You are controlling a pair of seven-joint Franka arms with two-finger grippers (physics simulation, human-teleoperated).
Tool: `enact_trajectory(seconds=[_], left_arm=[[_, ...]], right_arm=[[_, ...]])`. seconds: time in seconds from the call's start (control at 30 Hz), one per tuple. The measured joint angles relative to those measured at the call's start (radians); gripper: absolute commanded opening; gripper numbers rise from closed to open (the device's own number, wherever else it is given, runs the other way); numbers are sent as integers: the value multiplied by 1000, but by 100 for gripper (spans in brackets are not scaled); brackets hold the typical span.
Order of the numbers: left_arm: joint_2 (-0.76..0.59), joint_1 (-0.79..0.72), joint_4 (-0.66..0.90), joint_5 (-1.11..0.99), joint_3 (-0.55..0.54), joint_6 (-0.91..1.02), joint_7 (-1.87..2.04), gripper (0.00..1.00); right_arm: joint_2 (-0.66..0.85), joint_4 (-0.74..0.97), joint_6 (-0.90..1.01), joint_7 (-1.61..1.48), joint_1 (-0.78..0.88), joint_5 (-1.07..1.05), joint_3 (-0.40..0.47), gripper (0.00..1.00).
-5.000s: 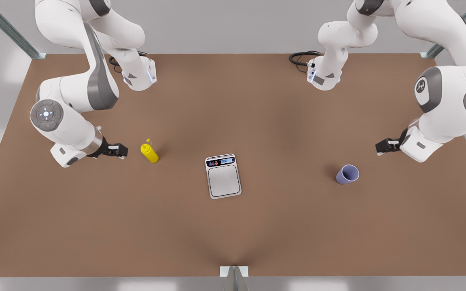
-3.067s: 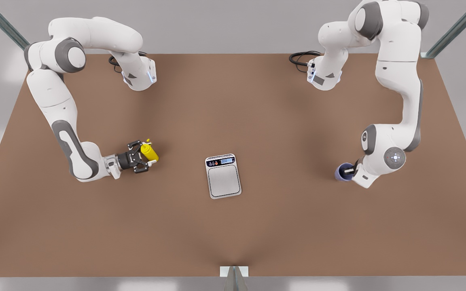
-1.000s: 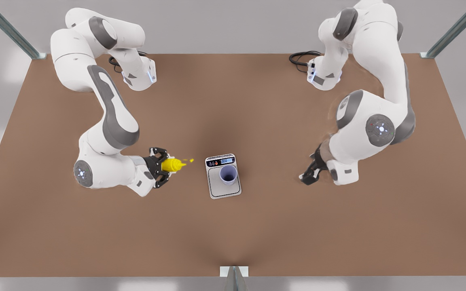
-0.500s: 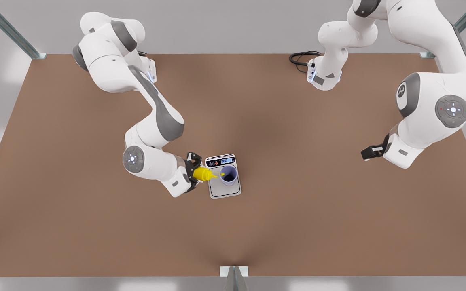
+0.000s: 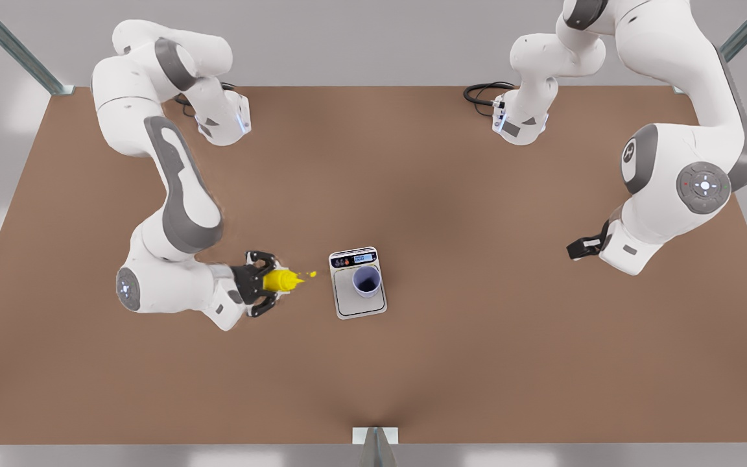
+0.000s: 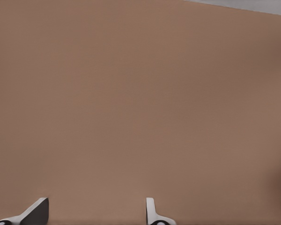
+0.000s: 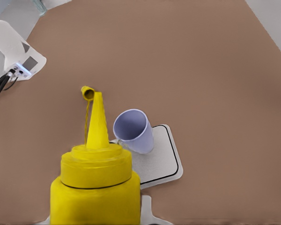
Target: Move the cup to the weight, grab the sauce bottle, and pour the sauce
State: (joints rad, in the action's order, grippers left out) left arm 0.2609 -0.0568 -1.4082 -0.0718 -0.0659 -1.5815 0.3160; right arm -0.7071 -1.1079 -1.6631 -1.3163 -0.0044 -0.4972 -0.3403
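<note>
Brown table (image 5: 412, 363): right gripper (image 5: 263, 285) clenches sauce bottle (image 5: 281, 280); left gripper (image 6: 96, 213) spread, empty.

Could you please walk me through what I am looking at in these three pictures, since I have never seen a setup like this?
These are simulator renders of two white robot arms at a brown table. The front view looks down on the whole scene; each of the other two comes from a camera on one arm's wrist.

In the middle lies a small kitchen scale, the weight, with a lavender cup standing on its plate.

The right gripper, on the front view's left, is shut on a yellow sauce bottle, tipped on its side with the nozzle toward the cup but short of the scale. Its wrist view looks along the bottle to the cup.

The left gripper, on the front view's right, waits open, holding nothing; its wrist view looks at bare table.
</note>
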Motion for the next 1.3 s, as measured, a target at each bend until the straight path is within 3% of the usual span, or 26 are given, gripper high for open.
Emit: enact_trajectory(seconds=[0.2, 0.4, 0.63, 1.03, 1.2, 1.27, 1.3], left_arm=[[0, -2, 0, 0, 0, 18, 1, 100], [0, -11, -2, 0, 0, 21, 0, 100], [2, -12, -1, 0, 0, 25, 2, 100], [8, -12, -1, 1, 0, 26, 0, 100], [9, -11, -1, 1, 0, 26, 0, 100], [8, -11, -2, 1, 0, 26, 0, 100], [8, -11, -1, 1, 0, 26, 0, 100]], right_arm=[[-84, -71, 102, -437, -201, -268, 4, 43], [-203, -99, 281, -628, -346, -424, 4, 43], [-373, -111, 308, -875, -350, -498, 6, 43], [-446, -116, 276, -1010, -344, -498, 34, 45], [-451, -116, 270, -1012, -344, -489, 34, 53], [-454, -116, 271, -1014, -345, -488, 34, 69], [-454, -116, 272, -1014, -344, -485, 34, 70]])
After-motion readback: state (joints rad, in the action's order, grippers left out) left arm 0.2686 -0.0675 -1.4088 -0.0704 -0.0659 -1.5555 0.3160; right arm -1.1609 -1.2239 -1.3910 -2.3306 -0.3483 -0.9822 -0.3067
